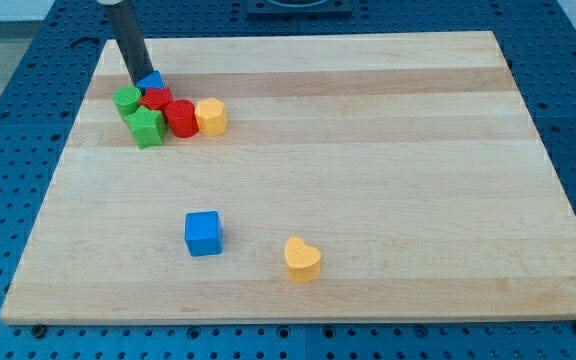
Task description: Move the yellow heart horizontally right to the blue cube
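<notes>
The yellow heart [303, 259] lies near the view's bottom, right of centre-left. The blue cube [203, 233] sits to its left and slightly higher, with a gap between them. My tip [139, 82] is at the view's upper left, far from both, touching the left side of a small blue block [152, 80] at the back of a cluster.
The cluster at upper left holds a green block [127, 99], a green star [147, 127], a red block [156, 99], a red cylinder [180, 117] and a yellow block [211, 116]. The wooden board [388, 200] lies on a blue perforated table.
</notes>
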{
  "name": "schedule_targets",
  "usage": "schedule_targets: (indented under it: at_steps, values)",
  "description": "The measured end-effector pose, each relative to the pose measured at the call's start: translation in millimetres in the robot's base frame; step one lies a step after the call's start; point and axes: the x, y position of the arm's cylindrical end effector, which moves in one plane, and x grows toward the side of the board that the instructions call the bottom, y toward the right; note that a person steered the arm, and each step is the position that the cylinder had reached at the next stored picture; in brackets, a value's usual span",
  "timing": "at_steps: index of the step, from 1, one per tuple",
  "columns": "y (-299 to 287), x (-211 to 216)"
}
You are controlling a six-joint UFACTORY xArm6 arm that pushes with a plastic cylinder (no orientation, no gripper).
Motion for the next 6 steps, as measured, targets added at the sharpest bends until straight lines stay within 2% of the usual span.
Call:
schedule_targets:
  at_steps: [1, 2, 3, 4, 5, 6]
  values:
    - [0, -18]
    - [53, -63]
    - [143, -82]
    - [238, -61]
    - [311, 11]
    - [321, 110]
